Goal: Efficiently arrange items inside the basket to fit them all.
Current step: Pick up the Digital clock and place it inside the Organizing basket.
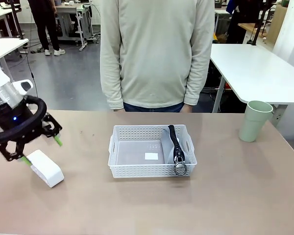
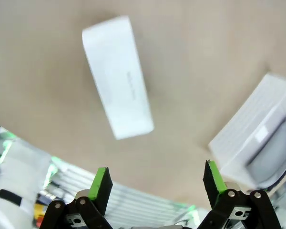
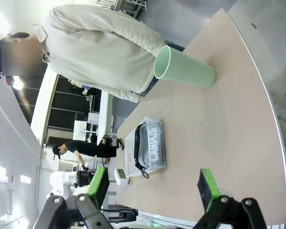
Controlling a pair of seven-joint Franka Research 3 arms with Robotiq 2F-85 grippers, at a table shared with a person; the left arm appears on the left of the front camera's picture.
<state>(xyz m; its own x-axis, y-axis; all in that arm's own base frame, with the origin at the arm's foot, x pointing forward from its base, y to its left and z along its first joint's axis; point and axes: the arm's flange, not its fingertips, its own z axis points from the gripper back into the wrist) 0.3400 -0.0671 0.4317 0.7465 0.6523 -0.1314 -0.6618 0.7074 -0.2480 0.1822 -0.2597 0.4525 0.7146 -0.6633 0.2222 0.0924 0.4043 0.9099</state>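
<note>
We were in a lab: plain white rectangular worktables (image 1: 257, 68) stood on a smooth grey floor (image 1: 63, 78), a dark-clothed person (image 1: 45, 22) at a far bench (image 1: 68, 9).

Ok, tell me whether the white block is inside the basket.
No, the block lies on the table, well to the left of the basket.

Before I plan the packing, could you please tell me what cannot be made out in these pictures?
Pouch: front view, lower part hidden by the basket wall; left wrist view, blurred and cut by the right edge.
Label in the basket: front view, too small to read.
Print on the block: left wrist view, blurred.
</note>
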